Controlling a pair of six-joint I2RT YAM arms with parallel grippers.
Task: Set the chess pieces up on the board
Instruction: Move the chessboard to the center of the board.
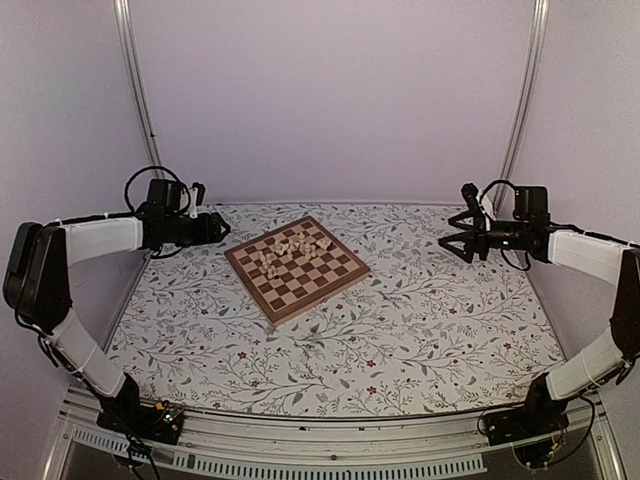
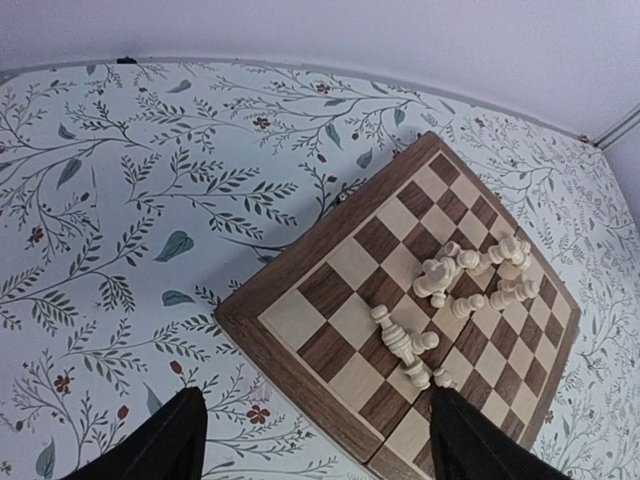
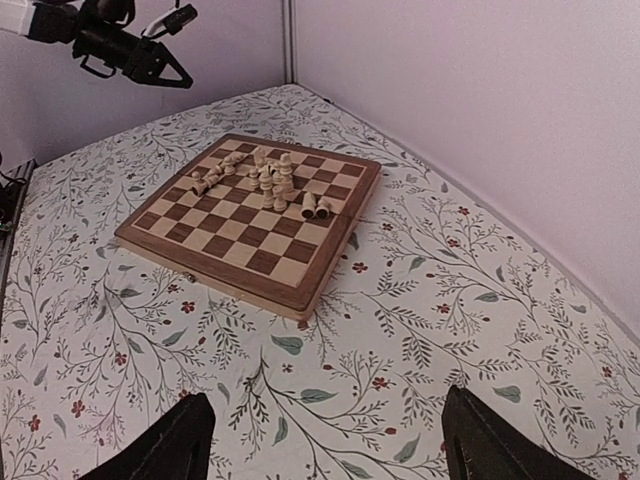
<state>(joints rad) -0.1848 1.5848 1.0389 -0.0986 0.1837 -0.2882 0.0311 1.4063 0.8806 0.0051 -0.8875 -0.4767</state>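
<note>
The board (image 1: pixel 300 296) lies turned like a diamond on the floral cover, left of centre. The chess pieces (image 1: pixel 290 250) are huddled in a loose heap on its middle and far squares, several lying on their sides. The left wrist view shows them toppled (image 2: pixel 470 275) on the board's middle squares. My left gripper (image 1: pixel 222 230) hovers open just left of the board, and over its corner in its own view (image 2: pixel 315 395). My right gripper (image 1: pixel 452 235) hangs open far to the right, above bare cover (image 3: pixel 322 400), with the board (image 3: pixel 225 235) and pieces (image 3: pixel 265 178) ahead.
The floral table cover (image 1: pixel 400 330) spreads around the board. Pale walls close in the back and both sides, with metal posts (image 1: pixel 140 100) in the back corners. A metal rail (image 1: pixel 320 440) runs along the near edge between the arm bases. The left gripper (image 3: pixel 165 62) shows in the right wrist view.
</note>
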